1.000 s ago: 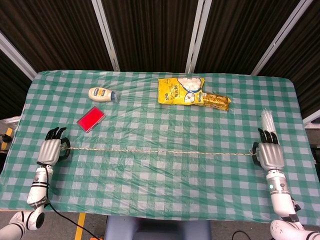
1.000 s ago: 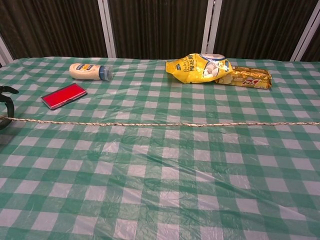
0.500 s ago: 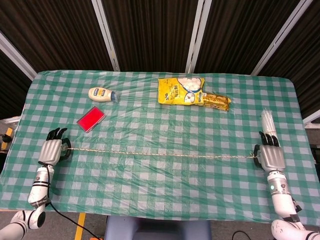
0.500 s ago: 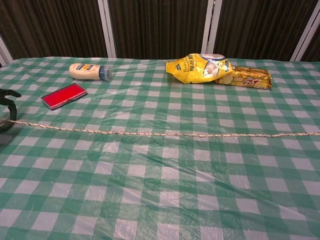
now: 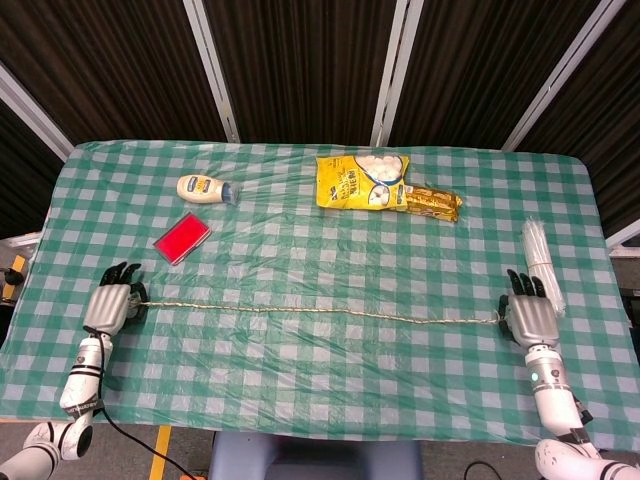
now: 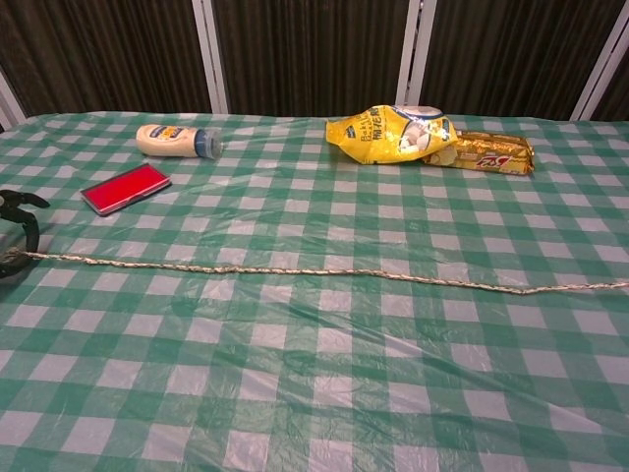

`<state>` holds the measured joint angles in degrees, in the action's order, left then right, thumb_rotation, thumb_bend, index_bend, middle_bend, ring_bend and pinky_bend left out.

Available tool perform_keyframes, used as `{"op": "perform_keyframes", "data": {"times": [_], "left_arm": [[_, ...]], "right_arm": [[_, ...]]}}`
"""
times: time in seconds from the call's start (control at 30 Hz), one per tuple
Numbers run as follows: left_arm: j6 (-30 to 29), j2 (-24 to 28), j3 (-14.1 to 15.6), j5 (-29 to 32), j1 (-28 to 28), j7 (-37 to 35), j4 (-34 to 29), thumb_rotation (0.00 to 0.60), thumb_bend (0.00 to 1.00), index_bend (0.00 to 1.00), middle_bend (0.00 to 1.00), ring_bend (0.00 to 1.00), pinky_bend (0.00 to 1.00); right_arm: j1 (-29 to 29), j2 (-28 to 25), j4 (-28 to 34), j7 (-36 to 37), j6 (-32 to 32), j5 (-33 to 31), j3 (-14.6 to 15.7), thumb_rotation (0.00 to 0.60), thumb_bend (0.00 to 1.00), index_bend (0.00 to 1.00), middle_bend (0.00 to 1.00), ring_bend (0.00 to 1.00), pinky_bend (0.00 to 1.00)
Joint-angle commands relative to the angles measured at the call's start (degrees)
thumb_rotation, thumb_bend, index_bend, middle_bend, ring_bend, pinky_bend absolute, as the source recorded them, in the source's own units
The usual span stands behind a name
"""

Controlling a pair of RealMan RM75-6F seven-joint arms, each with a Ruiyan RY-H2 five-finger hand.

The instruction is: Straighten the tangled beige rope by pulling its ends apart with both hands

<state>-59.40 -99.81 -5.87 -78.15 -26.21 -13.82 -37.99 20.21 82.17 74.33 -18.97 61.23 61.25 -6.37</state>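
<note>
The beige rope point(image 5: 320, 313) lies in a nearly straight line across the green checked tablecloth point(image 5: 330, 380), sagging a little toward the right. My left hand point(image 5: 108, 308) pinches its left end near the table's left edge, with the other fingers spread. At the far right my right hand point(image 5: 527, 318) holds the other end against its thumb side. In the chest view the rope point(image 6: 324, 273) rests on the cloth, my left hand point(image 6: 15, 236) shows only at the left edge, and the right hand is out of frame.
A mayonnaise bottle point(image 5: 205, 188) and a flat red case point(image 5: 181, 237) lie at the back left. A yellow snack bag point(image 5: 362, 181) and a biscuit packet point(image 5: 432, 202) sit at the back middle. A white bundle point(image 5: 540, 262) lies just beyond my right hand.
Both hands have lowered toward the table top with the rope ends. The rope has come down with them and now slopes slightly down to the right.
</note>
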Motion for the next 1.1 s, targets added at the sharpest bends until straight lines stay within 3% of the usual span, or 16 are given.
{"op": "perform_keyframes", "data": {"times": [0.03, 0.07, 0.13, 0.27, 0.4, 0.6, 0.83, 1.0, 1.1], "left_arm": [[0.20, 0.26, 0.26, -0.33, 0.02, -0.61, -0.21, 0.600, 0.44, 0.19, 0.10, 0.00, 0.09], [0.15, 0.41, 0.32, -0.45, 0.06, -0.88, -0.40, 0.600, 0.44, 0.09, 0.09, 0.00, 0.09], [-0.08, 0.94, 0.40, -0.67, 0.20, -1.52, -1.15, 0.600, 0.43, 0.01, 0.07, 0.00, 0.09], [-0.53, 3.06, 0.62, -1.00, 0.73, -2.74, -4.37, 0.600, 0.42, 0.00, 0.05, 0.00, 0.09], [-3.46, 6.56, 1.03, -1.76, 2.49, -3.93, -10.23, 0.600, 0.42, 0.00, 0.03, 0.00, 0.09], [-13.25, 14.72, 1.62, -4.60, 6.70, -5.00, -22.91, 0.600, 0.42, 0.00, 0.00, 0.00, 0.09], [-24.00, 29.03, 7.64, -11.28, 14.29, -0.82, -42.78, 0.600, 0.42, 0.00, 0.00, 0.00, 0.06], [-31.47, 31.34, 10.49, -15.41, 19.26, 5.85, -46.25, 0.600, 0.42, 0.00, 0.00, 0.00, 0.03], [-33.00, 31.41, 10.88, -17.22, 20.08, 8.81, -46.45, 0.600, 0.42, 0.00, 0.00, 0.00, 0.03]], "right_arm": [[0.11, -0.62, 0.24, -0.71, -0.95, -0.40, 0.36, 0.600, 0.60, 0.40, 0.09, 0.00, 0.00], [0.13, -0.78, 0.28, -0.96, -1.09, -0.51, 0.42, 0.600, 0.58, 0.31, 0.07, 0.00, 0.00], [0.07, -1.14, 0.56, -1.38, -1.03, -0.77, 0.41, 0.600, 0.52, 0.15, 0.01, 0.00, 0.00], [-0.27, -2.07, 1.69, -1.35, -0.68, -0.75, 0.45, 0.600, 0.47, 0.03, 0.00, 0.00, 0.00], [-1.45, -3.77, 4.36, -0.28, 1.83, 1.12, 0.78, 0.600, 0.46, 0.01, 0.00, 0.00, 0.00], [-5.47, -7.42, 11.46, 0.93, 12.21, 9.81, 2.94, 0.600, 0.45, 0.00, 0.00, 0.00, 0.00], [-11.46, -10.62, 18.62, -1.18, 23.80, 22.80, 9.09, 0.600, 0.43, 0.00, 0.00, 0.00, 0.00], [-16.39, -9.99, 17.20, 2.50, 29.96, 28.24, 12.64, 0.600, 0.42, 0.00, 0.00, 0.00, 0.00], [-17.02, -10.99, 16.45, 4.09, 29.43, 29.00, 13.42, 0.600, 0.42, 0.00, 0.00, 0.00, 0.00]]}}
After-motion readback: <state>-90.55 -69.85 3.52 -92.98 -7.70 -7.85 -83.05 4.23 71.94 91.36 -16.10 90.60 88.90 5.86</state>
